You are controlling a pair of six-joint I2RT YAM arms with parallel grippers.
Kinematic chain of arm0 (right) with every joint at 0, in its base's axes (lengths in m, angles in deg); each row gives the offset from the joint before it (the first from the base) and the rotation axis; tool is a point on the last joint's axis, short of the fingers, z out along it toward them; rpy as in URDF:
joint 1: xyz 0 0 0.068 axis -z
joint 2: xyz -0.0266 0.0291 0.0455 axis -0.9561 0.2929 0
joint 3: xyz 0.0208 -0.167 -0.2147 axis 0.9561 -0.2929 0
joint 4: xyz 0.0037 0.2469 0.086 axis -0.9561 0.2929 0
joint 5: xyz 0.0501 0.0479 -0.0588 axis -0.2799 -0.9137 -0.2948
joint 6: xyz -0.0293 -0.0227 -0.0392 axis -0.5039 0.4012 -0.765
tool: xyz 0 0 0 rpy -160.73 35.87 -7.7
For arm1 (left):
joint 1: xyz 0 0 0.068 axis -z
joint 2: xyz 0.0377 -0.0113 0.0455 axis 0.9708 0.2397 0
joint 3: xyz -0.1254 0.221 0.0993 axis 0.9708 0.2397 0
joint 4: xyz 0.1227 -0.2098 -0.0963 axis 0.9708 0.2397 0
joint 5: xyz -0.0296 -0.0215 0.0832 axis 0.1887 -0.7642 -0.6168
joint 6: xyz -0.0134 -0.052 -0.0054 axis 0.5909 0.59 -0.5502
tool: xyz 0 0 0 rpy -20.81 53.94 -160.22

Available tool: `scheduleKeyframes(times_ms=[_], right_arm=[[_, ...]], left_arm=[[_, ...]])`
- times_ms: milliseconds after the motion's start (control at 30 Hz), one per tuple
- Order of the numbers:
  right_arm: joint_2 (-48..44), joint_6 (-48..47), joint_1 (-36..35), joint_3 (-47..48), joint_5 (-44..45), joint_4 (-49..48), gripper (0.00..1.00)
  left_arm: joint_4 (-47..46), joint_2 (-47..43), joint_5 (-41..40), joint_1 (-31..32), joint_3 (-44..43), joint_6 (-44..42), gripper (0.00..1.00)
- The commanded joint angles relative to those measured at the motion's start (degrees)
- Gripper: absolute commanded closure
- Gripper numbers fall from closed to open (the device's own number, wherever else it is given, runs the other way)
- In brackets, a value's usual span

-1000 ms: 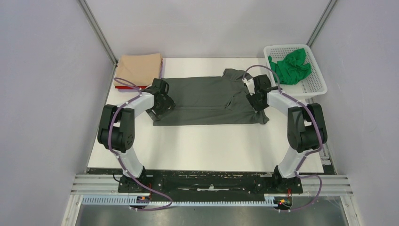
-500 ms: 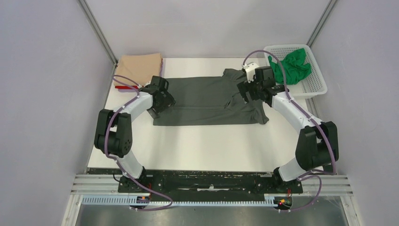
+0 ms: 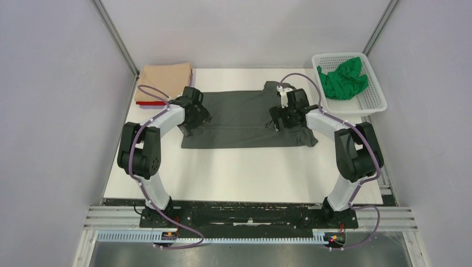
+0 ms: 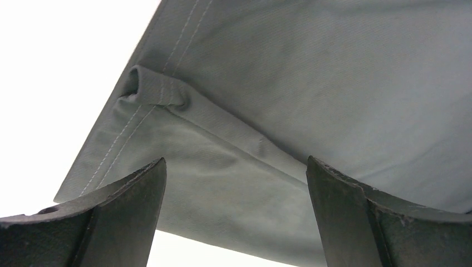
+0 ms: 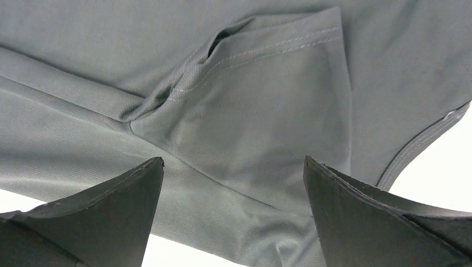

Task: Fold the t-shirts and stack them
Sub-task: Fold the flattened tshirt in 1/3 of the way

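Observation:
A dark grey t-shirt (image 3: pixel 239 117) lies spread across the table, its near long edge folded up. My left gripper (image 3: pixel 195 117) is open over the shirt's left end; the left wrist view shows the grey cloth (image 4: pixel 278 100) with a hem between my empty fingers. My right gripper (image 3: pixel 281 118) is open over the right end, above a folded-in sleeve (image 5: pixel 261 105). A tan t-shirt (image 3: pixel 164 80) lies folded at the back left on a red one (image 3: pixel 149 103). A bright green t-shirt (image 3: pixel 342 78) is bunched in the basket. The pale lilac shirt is barely seen.
A white mesh basket (image 3: pixel 372 100) stands at the back right corner. Bare white tabletop (image 3: pixel 245 172) lies between the grey shirt and the arm bases. Metal frame posts rise at the back corners.
My right gripper swung out toward the collar and then came back inward, left over the sleeve. My left gripper moved slightly away along the shirt's left edge. The shirt's near edge lies as before.

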Motion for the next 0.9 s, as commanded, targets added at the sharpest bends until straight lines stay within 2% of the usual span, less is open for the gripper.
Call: scheduleKeyframes(times_ms=[0,167,300,533,700,867], right_arm=[[-0.77,2.63,0.12,-2.3,0.82,-4.49,0.02],[0.07,5.23,0.14,-6.47,2.53,-6.36,0.02],[0.77,6.24,0.14,-9.05,4.59,-6.73,0.02],[-3.83,7.8,-0.25,-17.9,5.04,-6.55,0.02],[-10.39,8.94,-2.18,-26.11,5.11,-0.48,0.02],[-18.39,12.44,-5.76,-32.54,2.9,9.85,0.02]], left_arm=[[-0.98,-3.32,-3.1,0.24,3.68,-1.76,0.0],[-6.47,-1.06,-2.07,0.24,5.54,-1.09,0.0],[-4.36,2.55,-1.22,0.15,4.9,-0.41,0.0],[-0.47,-4.08,-2.15,0.21,14.73,0.09,0.0],[2.62,-9.26,-0.37,0.75,20.74,0.71,0.0],[8.92,-14.9,-0.52,1.99,24.22,1.32,0.0]])
